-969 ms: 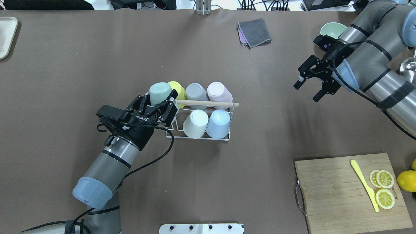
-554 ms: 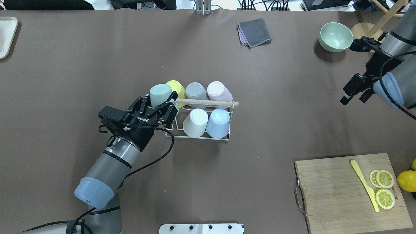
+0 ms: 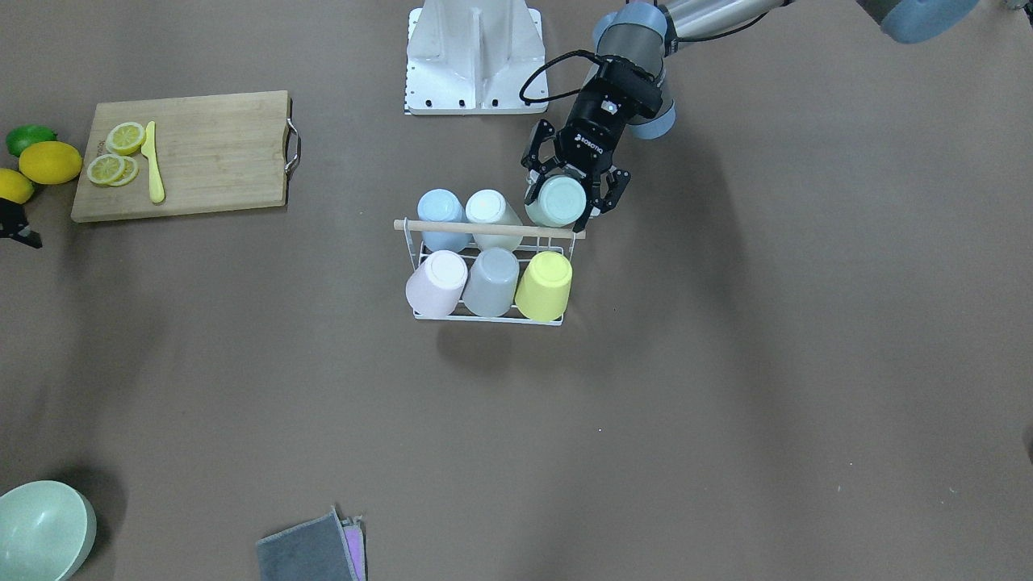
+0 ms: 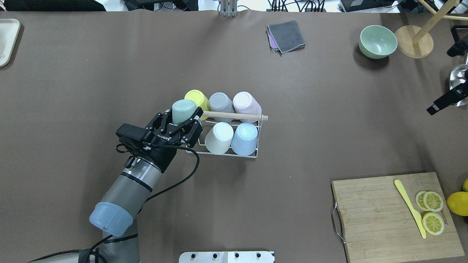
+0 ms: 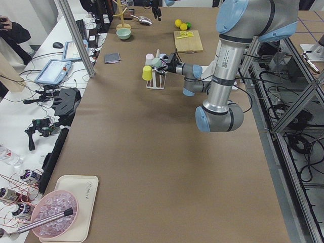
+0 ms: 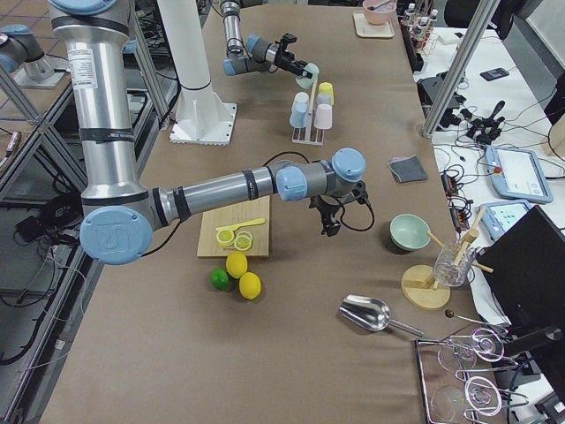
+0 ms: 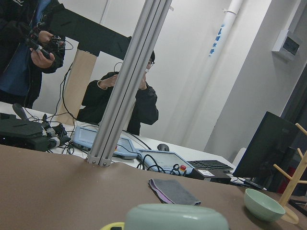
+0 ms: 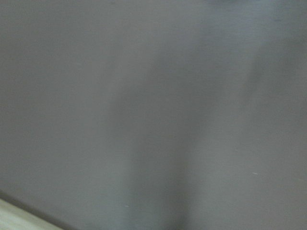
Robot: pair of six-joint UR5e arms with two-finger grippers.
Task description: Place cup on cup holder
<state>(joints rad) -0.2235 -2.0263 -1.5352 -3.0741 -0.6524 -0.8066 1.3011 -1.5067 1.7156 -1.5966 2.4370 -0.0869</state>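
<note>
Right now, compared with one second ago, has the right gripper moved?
Yes. The right gripper has pulled back to the overhead view's right edge and is now right of the green bowl.

I find the overhead camera behind the robot, looking forward and down on the table (image 4: 109, 65); the front-facing one opposite, steeply down, mirrored. Both share the cup holder (image 4: 237, 116) and cutting board (image 4: 376, 212). Side cameras look along from each end. Left wrist camera sits close behind the mint cup (image 7: 175, 218); right wrist view is blurred.
</note>
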